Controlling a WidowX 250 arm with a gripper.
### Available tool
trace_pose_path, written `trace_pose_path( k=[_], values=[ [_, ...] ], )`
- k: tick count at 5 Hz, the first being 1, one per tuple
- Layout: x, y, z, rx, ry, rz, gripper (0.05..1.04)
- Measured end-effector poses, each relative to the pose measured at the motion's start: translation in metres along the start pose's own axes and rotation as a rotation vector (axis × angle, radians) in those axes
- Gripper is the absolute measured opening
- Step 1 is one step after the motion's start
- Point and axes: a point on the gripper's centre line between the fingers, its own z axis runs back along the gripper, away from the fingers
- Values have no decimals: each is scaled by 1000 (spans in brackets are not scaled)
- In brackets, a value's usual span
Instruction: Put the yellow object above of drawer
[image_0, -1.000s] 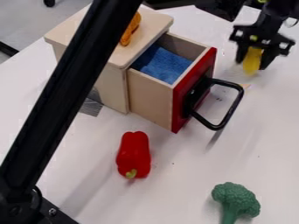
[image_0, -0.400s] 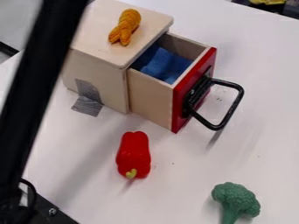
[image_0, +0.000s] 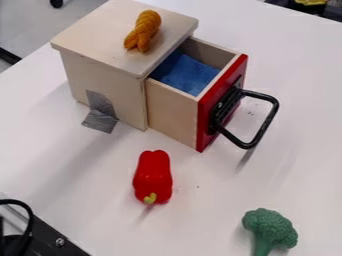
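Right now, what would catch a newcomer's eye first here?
Probably the wooden box, its red-fronted drawer pulled open with blue cloth inside. A twisted orange-yellow bundle lies on the box. Lower in view, a bright red pepper stands out, with green broccoli at lower right.

Object (image_0: 143, 31) orange-yellow, box (image_0: 107, 35) and drawer (image_0: 172, 107) pale wood-toned, drawer front (image_0: 204, 127) plain red, handle (image_0: 273, 109) black, cloth (image_0: 186, 75) blue, tape (image_0: 100, 121) grey, pepper (image_0: 153, 172) red with yellow-green stem (image_0: 150, 198), broccoli (image_0: 269, 226) green, tabletop (image_0: 194, 222) off-white.
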Motion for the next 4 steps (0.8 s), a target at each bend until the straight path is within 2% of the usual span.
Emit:
trace_pose_path(
  k=[1, 2, 3, 4],
  values=[
    [-40, 40, 14, 60, 2, -9, 614],
    [-72, 63, 4, 104, 5, -32, 614],
    [-98, 92, -16, 133, 19, -1, 614],
    [-109, 113, -45, 135, 42, -3, 614]
  ],
)
